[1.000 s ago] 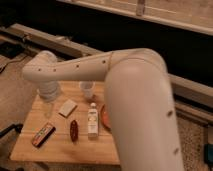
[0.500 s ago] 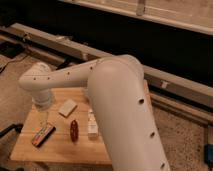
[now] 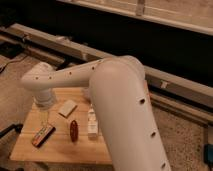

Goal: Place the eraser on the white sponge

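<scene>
Over the left side of the table, the gripper hangs well above the eraser, which lies flat, near-left of the white sponge. The gripper is open and holds nothing. An off-centre descent could push the eraser toward the near edge instead of grasping it.

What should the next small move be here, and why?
Probably lower the gripper straight down onto the eraser. The gripper hangs well above the eraser, which lies flat on the wooden table, not yet lifted. The white sponge sits apart from it, farther back and to the right in the camera view. A grasp has to come before any carry.
</scene>
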